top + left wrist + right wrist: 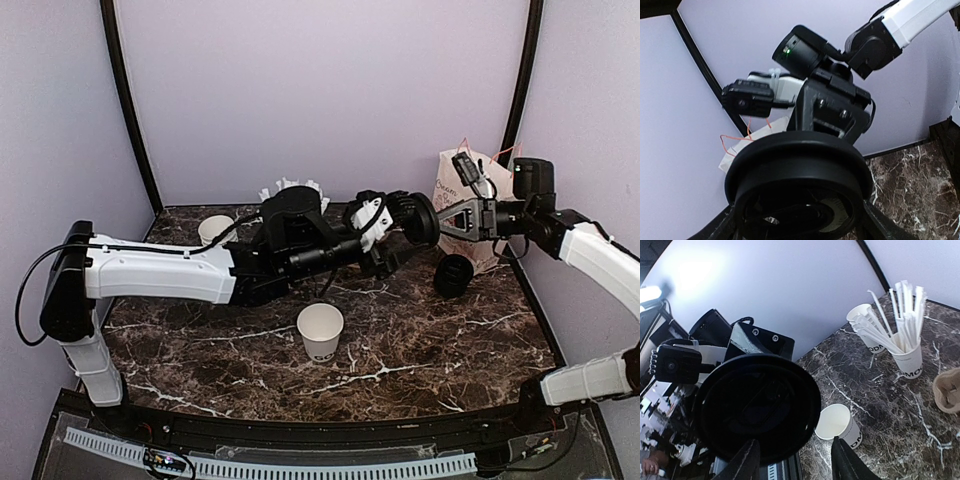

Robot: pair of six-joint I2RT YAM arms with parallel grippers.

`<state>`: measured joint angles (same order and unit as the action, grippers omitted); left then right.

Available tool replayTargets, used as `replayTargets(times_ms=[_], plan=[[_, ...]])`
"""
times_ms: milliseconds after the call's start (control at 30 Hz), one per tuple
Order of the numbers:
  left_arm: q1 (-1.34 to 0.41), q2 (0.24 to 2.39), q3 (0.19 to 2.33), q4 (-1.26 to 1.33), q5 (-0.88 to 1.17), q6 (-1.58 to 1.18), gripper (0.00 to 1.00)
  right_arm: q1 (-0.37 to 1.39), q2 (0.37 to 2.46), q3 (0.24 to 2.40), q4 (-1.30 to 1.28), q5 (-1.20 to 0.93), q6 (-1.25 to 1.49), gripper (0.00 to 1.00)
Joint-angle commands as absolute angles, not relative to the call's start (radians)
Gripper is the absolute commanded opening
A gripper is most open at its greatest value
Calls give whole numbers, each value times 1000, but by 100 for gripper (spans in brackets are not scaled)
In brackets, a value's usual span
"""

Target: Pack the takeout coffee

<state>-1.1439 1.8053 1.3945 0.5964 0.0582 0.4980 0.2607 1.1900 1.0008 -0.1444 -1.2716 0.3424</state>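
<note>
Round black plastic lid [421, 218] is in the air over the rear-centre of the dark marble table [440, 350], between the two arms, flat face toward the right wrist camera. Left gripper [799, 225] spans it wide, one dark finger at each side of the rim, so the lid looks held by the left. Right gripper [796, 461] has its dark fingers apart with nothing pinched between them, the lid just in front.

Small white paper cup [320, 330] with dark lettering near its base stands upright and lidless near the table's centre. It is below and left of the lid, well apart from both grippers. Bare marble lies all round the cup. The widest stretch runs right, toward the table's right edge. The black curved front rail [300, 425] is near it on the camera side.

White paper bag [472, 190] with red string handles stands upright at the rear right corner, close to the black corner post, just right of the lid and behind the right gripper. A second black round item [453, 275] sits on the marble in front of the bag; cannot tell what it is.

White cup full of white straws [295, 188] is at the rear wall behind the left arm. Another lidless white cup [213, 228] stands rear left, near the left edge. A brown pulp tray [947, 390] shows at the right wrist view's edge.
</note>
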Motion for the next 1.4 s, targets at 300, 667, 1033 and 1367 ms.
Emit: replayTargets(times_ms=[300, 667, 1033, 1367], plan=[[-1144, 1545, 1436, -308, -50, 328, 75, 151, 1009, 841, -434, -906, -213, 56], [-1144, 1584, 1517, -780, -199, 304, 76, 133, 1008, 802, -389, -939, -183, 60], [-1130, 1775, 1659, -983, -154, 318, 70, 125, 985, 770, -379, -940, -185, 61], [-1095, 1863, 1795, -1041, -110, 354, 71, 114, 962, 746, -368, -949, -183, 62]])
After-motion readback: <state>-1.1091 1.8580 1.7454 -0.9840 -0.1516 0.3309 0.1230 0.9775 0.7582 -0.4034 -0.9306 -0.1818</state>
